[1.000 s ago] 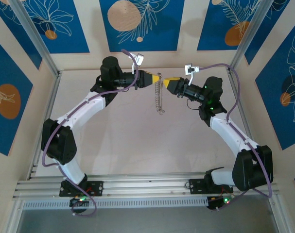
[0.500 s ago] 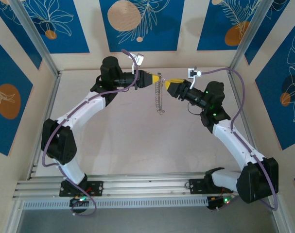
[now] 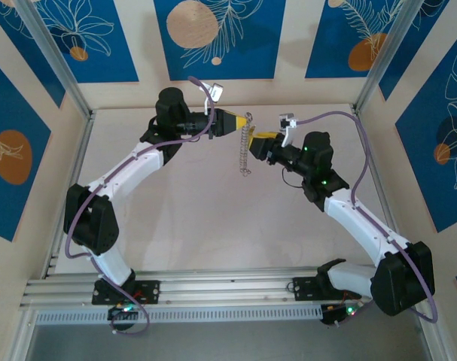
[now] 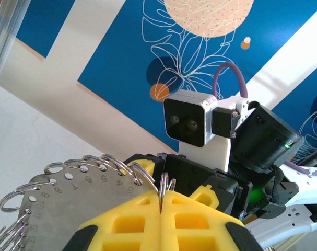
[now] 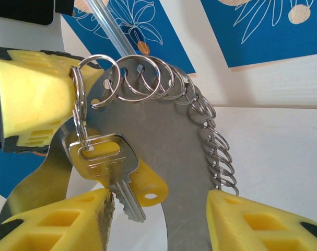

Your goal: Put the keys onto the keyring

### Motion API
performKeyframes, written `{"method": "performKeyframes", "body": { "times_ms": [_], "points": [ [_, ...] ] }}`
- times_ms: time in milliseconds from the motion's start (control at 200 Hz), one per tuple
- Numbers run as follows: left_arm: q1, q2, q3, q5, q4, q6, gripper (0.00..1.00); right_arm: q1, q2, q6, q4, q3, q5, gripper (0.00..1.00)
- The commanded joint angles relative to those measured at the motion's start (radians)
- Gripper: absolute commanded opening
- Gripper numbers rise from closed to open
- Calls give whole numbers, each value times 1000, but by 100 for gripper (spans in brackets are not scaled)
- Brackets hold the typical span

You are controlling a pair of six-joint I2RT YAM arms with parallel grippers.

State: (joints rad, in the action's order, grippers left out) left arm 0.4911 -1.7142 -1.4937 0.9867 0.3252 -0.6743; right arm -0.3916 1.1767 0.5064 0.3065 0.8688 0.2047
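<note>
Nearing the keyring (image 3: 245,147), right claw (image 5: 161,206) open wider by the key (image 5: 108,162); left claw (image 4: 161,201) clamped on keyring.

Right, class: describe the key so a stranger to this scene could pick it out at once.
Find the grey metal plate edged with wire rings, between the two arms. The left tool pinches one ring at its end; the key hangs there, the only toothed piece among plain loops.

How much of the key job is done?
One key already hangs from a ring on the grey keyring plate. The left end effector is shut on that ring, holding it up; the right end effector is open beside the key. The other rings look empty, so more keys may follow.
</note>
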Motion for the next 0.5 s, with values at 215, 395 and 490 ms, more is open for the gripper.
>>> {"method": "performKeyframes", "body": {
  "times_ms": [215,395,490],
  "points": [
    [3,19,-48,18,14,12,0,-40,-13,-81,-6,1,-28,57],
    [4,18,-54,17,7,15,0,-51,-16,-92,-3,-13,-41,61],
    [4,17,-54,17,6,16,0,-55,-12,-90,9,-9,-50,62]
  ]
}}
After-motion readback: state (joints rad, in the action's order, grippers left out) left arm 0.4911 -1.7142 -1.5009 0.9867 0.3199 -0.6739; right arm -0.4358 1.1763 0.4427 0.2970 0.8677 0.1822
